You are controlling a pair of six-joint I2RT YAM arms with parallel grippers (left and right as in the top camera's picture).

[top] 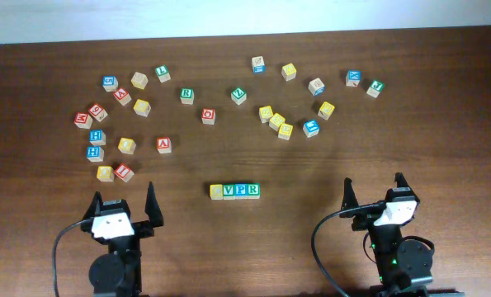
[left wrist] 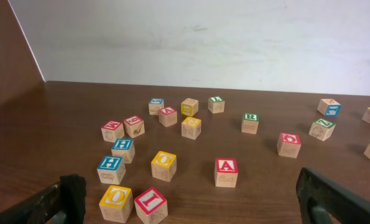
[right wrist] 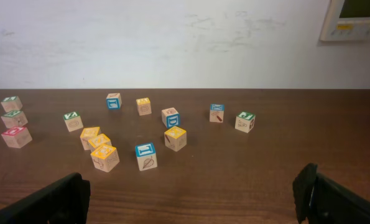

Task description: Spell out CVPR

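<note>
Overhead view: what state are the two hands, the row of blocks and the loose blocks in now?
Left hand: open, empty, clear of all blocks.
Right hand: open, empty, clear of all blocks.
Row of four blocks: side by side, touching; V, P, R legible, yellow first block has an unreadable letter.
Loose blocks: scattered behind the row, none stacked.

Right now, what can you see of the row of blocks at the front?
The row of blocks is four wooden cubes set side by side, touching, in a straight line on the table. The first is yellow-topped, its letter unreadable; the rest read V, P, R. It lies apart from the scattered blocks, with nothing gripping it.
</note>
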